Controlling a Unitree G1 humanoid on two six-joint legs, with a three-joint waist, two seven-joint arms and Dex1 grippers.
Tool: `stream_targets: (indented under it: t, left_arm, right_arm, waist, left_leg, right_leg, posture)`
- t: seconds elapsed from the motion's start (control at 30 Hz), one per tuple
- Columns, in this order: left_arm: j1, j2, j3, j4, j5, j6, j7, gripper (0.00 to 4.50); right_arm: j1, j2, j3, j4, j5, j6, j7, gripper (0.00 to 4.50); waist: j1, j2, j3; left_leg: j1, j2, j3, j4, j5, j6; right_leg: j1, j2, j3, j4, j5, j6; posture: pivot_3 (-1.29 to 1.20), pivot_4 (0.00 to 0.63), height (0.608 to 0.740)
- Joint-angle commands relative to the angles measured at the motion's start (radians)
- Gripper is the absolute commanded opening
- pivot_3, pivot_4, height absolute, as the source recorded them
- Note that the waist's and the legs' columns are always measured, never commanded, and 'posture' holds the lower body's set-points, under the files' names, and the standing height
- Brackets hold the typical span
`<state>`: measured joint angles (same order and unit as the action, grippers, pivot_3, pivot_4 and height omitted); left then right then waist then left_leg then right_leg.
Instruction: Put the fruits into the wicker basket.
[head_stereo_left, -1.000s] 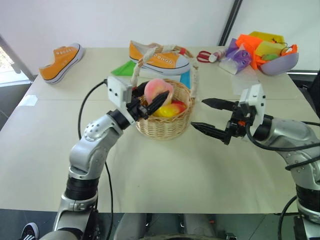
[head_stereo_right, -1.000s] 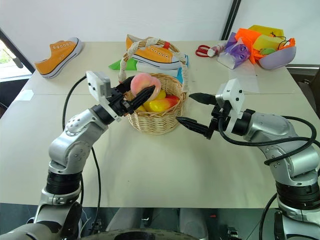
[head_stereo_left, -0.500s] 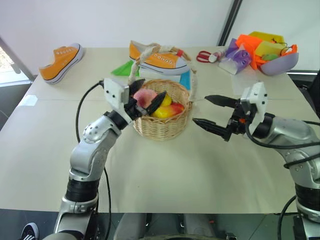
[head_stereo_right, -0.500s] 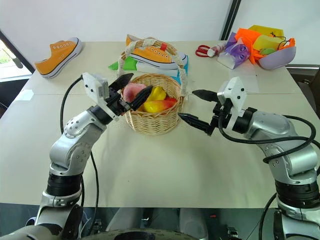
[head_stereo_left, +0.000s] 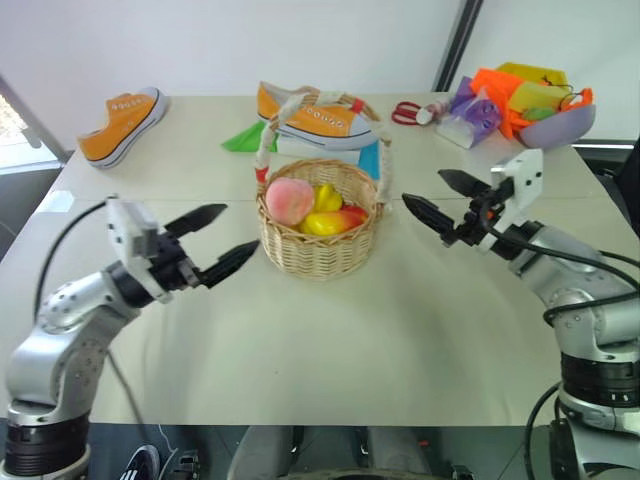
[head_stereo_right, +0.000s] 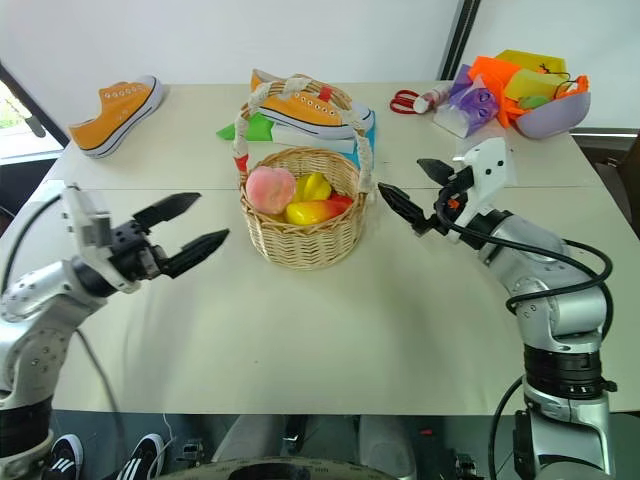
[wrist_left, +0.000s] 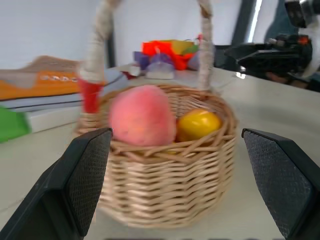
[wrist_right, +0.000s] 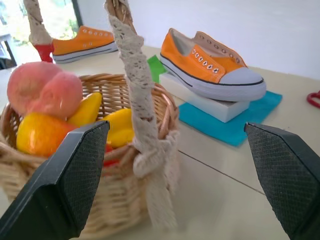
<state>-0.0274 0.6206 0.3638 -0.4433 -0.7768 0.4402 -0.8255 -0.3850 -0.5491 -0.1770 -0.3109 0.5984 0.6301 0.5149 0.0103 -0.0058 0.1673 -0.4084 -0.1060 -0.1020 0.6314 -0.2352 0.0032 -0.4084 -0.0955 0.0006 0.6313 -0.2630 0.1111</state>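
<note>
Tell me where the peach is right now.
The peach sits in the wicker basket, on its left side beside the mango and banana.

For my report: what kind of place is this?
Probably an indoor test room, not a home: a plain table against white walls, with unrelated props on it, such as orange sneakers and a wicker basket.

Both arms were silver-grey metal with rounded joint housings and black ribbed collars. Each wrist carried a white boxy camera block. The left gripper and right gripper had tapered black fingers with crosshatched pads. Black cables looped along both forearms.
</note>
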Motion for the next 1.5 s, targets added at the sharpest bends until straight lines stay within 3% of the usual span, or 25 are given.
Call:
stream_targets:
  t: [0.03,0.27,0.63,0.73,0.97,1.23,1.4,1.5]
  left_arm:
    - [0.052,-0.004,0.044,0.033,-0.004,-0.062,-0.064,4.44]
    - [0.059,-0.017,0.032,0.036,0.013,-0.106,-0.048,4.44]
    - [0.140,0.061,0.044,0.050,-0.025,-0.068,-0.160,4.44]
    - [0.143,0.081,0.044,0.074,-0.007,-0.058,-0.158,4.50]
    - [0.124,0.069,0.019,0.080,-0.001,-0.060,-0.154,4.50]
    - [0.024,0.055,-0.049,0.111,-0.011,-0.025,-0.161,4.50]
    - [-0.091,0.026,-0.142,0.175,-0.002,0.002,-0.191,4.50]
    - [-0.160,-0.041,-0.244,0.229,0.051,-0.028,-0.198,4.50]
  right_arm:
    - [-0.051,0.042,0.021,-0.018,-0.026,-0.020,-0.046,4.50]
    - [-0.125,0.144,0.099,0.060,-0.093,-0.052,-0.090,4.50]
    - [-0.169,0.173,0.150,0.177,-0.217,-0.164,-0.060,4.50]
    - [-0.181,0.192,0.136,0.190,-0.213,-0.162,-0.070,3.56]
    - [-0.160,0.185,0.125,0.179,-0.218,-0.156,-0.070,0.03]
    - [-0.123,0.112,-0.030,0.147,-0.202,-0.164,-0.111,0.03]
    - [-0.021,0.048,-0.208,0.034,-0.114,-0.101,-0.130,0.03]
    - [0.068,-0.012,-0.355,-0.008,-0.061,-0.070,-0.126,0.03]
  waist:
    - [0.000,0.000,0.000]
    - [-0.003,0.000,0.000]
    - [-0.022,0.000,0.000]
    - [-0.023,0.000,0.000]
    - [-0.023,0.000,0.000]
    - [-0.018,0.001,0.000]
    - [-0.014,0.001,0.000]
    - [-0.016,0.003,0.000]
  left_leg:
    - [0.000,0.000,0.000,0.000,0.000,0.000]
    - [0.000,0.000,0.000,0.000,0.000,0.000]
    - [0.000,0.000,0.000,-0.001,0.001,-0.001]
    - [0.000,0.001,0.000,-0.001,0.001,-0.001]
    - [0.000,0.001,0.000,-0.001,0.001,-0.001]
    - [0.000,-0.001,0.000,-0.001,0.000,-0.001]
    - [0.000,0.000,-0.001,-0.002,0.000,-0.001]
    - [0.000,0.000,-0.001,-0.002,0.000,-0.001]
  right_leg:
    - [0.000,0.000,0.000,0.000,0.000,0.000]
    - [0.000,0.000,0.000,0.000,0.000,0.000]
    - [-0.001,0.001,0.000,0.001,0.000,0.000]
    - [-0.001,0.001,0.000,0.002,0.000,0.000]
    - [-0.001,0.001,0.000,0.002,0.000,0.000]
    - [-0.001,0.000,0.000,0.001,0.000,0.000]
    - [-0.001,0.000,0.000,0.001,0.000,0.000]
    - [-0.001,0.000,0.000,0.001,0.000,0.000]
  posture:
    - [0.00,0.150,0.740]
    - [0.00,0.150,0.740]
    - [0.00,0.150,0.740]
    - [0.00,0.150,0.740]
    - [0.00,0.150,0.740]
    - [0.00,0.150,0.740]
    - [0.00,0.150,0.740]
    - [0.00,0.150,0.740]
